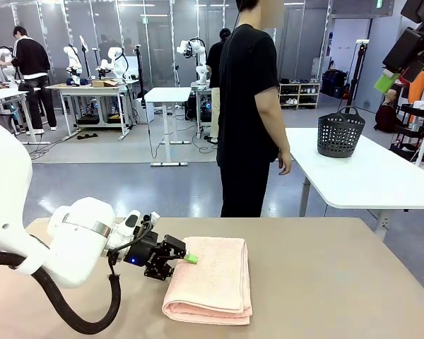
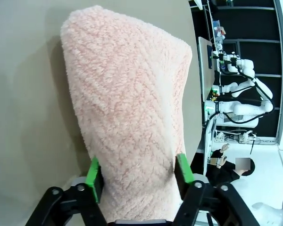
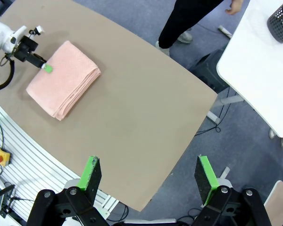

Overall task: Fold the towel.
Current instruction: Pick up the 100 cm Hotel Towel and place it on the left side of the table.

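Table [image 1: 325,282], tan, broad, bearing a single item left of centre; a person [image 1: 251,106] in black stands at the far side, hands away from the work; towel [image 1: 210,279], pale pink terry, lying flat on the table as a stacked oblong of several layers, the layered edges showing along its near end, so the folding appears well advanced; left gripper [image 1: 186,259], at the towel's left edge, its green-padded fingers [image 2: 93,173] set astride a thick roll of the cloth with the pile bulging between them, the jaws partly drawn in, pads touching the cloth on both sides, though whether the grip is yet firm cannot be told; right gripper [image 3: 148,175], raised high over the table's other side, jaws spread wide, holding nothing. Handling note: for a clean fold, the left gripper likely needs to gather every layer at that edge together, close fully before lifting, and carry the edge straight across, so the stack stays square and no under-layer drags or slips out.
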Tool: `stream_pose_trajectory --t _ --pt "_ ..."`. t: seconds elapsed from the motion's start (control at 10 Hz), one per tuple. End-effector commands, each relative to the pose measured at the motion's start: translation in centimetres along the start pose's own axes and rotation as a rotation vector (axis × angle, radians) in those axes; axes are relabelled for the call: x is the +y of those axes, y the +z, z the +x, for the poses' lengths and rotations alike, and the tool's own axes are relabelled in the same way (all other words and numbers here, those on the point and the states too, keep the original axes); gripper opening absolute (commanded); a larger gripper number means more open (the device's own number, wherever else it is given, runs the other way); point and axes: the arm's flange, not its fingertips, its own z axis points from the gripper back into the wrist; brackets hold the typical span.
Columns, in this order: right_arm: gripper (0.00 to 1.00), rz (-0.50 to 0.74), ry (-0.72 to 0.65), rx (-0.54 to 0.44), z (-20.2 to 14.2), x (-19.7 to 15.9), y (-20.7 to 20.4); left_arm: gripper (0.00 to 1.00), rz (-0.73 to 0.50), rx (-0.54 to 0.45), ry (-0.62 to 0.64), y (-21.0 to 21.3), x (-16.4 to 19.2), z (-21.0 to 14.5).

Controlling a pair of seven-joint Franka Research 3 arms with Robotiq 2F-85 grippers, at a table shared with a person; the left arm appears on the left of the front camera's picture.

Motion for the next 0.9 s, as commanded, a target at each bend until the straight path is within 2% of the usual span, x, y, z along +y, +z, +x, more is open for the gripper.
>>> stream_pose_trajectory --t 0.0,0.1,0.2,0.3,0.4,0.7,0.8 --pt "1.00 -0.004 -0.002 0.002 -0.1 0.0 0.0 0.00 0.004 -0.025 0.012 -0.9 -0.3 0.4" --pt "1.00 -0.004 -0.002 0.002 -0.1 0.0 0.0 0.00 0.007 -0.020 0.007 -0.8 -0.3 0.3" --pt "1.00 -0.004 -0.002 0.002 -0.1 0.0 0.0 0.14 0.006 -0.022 0.007 -0.6 -0.3 0.4" --pt "1.00 -0.004 -0.002 0.002 -0.1 0.0 0.0 0.04 0.003 -0.026 0.007 -0.3 -0.2 0.4" --pt "1.00 -0.004 -0.002 0.002 -0.1 0.0 0.0 0.00 -0.001 -0.030 0.006 0.0 -0.3 0.4" --pt "1.00 -0.004 -0.002 0.002 -0.1 0.0 0.0 0.00 -0.023 -0.037 0.016 1.6 -0.8 0.6" --pt "1.00 -0.004 -0.002 0.002 -0.1 0.0 0.0 0.11 -0.021 -0.003 0.014 1.8 -1.2 0.8"
